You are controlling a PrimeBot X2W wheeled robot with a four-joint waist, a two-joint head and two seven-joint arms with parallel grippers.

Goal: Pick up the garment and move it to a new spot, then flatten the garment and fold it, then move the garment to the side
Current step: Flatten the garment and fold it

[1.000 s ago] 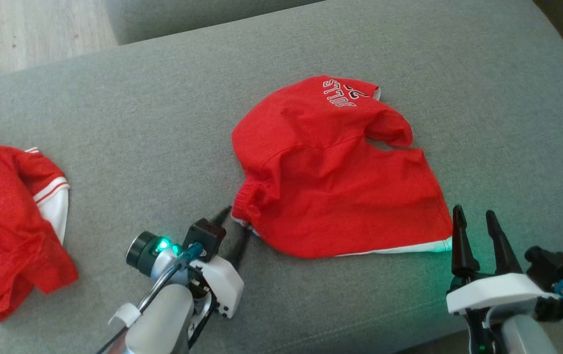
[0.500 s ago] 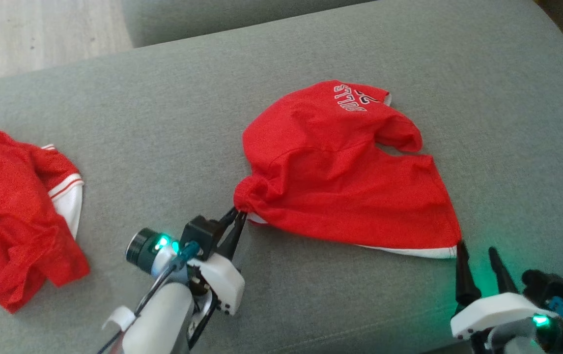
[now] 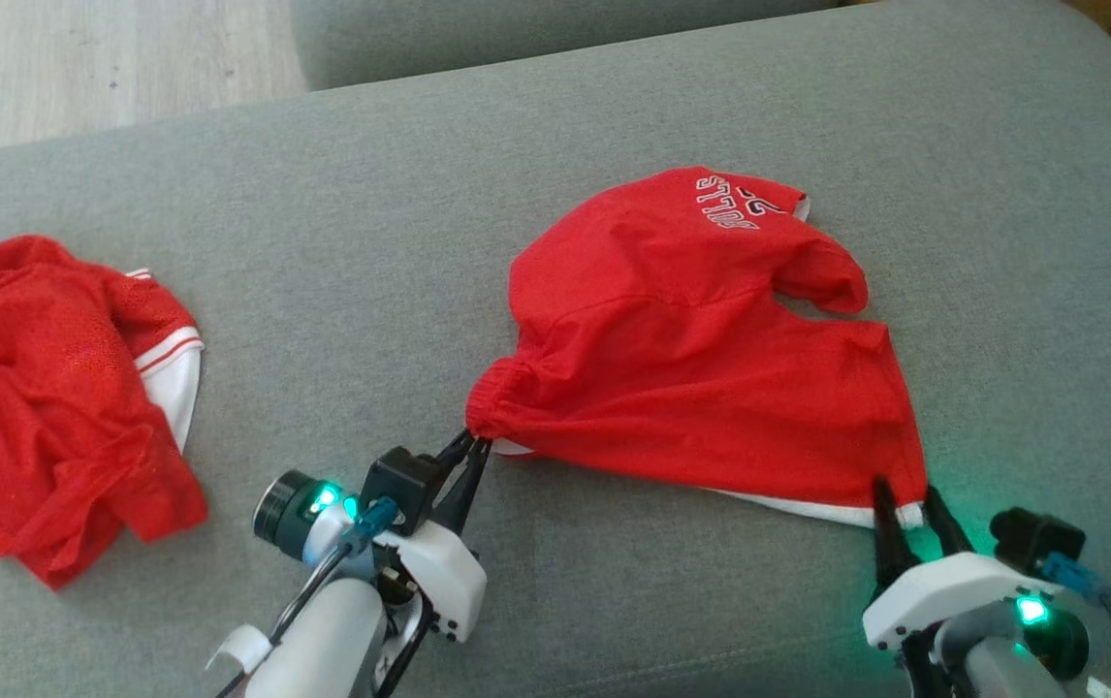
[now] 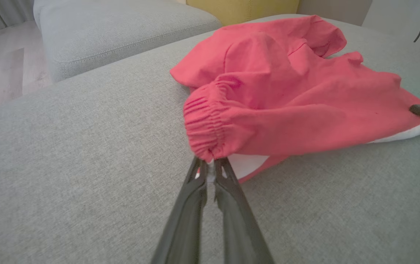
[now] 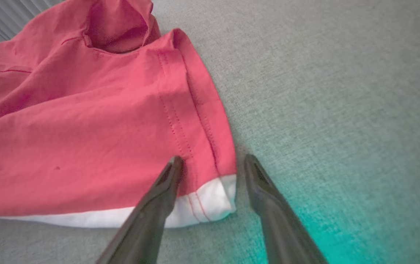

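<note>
The garment (image 3: 701,359) is a pair of red shorts with white lettering and a white hem, lying on the grey couch cushion (image 3: 420,242). My left gripper (image 3: 478,445) is shut on the gathered waistband corner (image 4: 206,135), pinching it at the fingertips. My right gripper (image 3: 904,492) stands open, its two fingers straddling the garment's lower right corner (image 5: 210,183) with the white hem between them. In the left wrist view the garment (image 4: 298,95) fills the upper right, and one tip of the right gripper pokes in at the right edge.
A second red and white garment (image 3: 51,388) lies crumpled at the left of the cushion. Another grey cushion (image 3: 478,39) and a wooden floor (image 3: 80,58) lie beyond the far edge. Bare cushion stretches between the two garments.
My left gripper shut on the waistband corner and has bunched it. My right gripper moved down and to the left until its open fingers straddle the hem corner. The camera also shifted.
</note>
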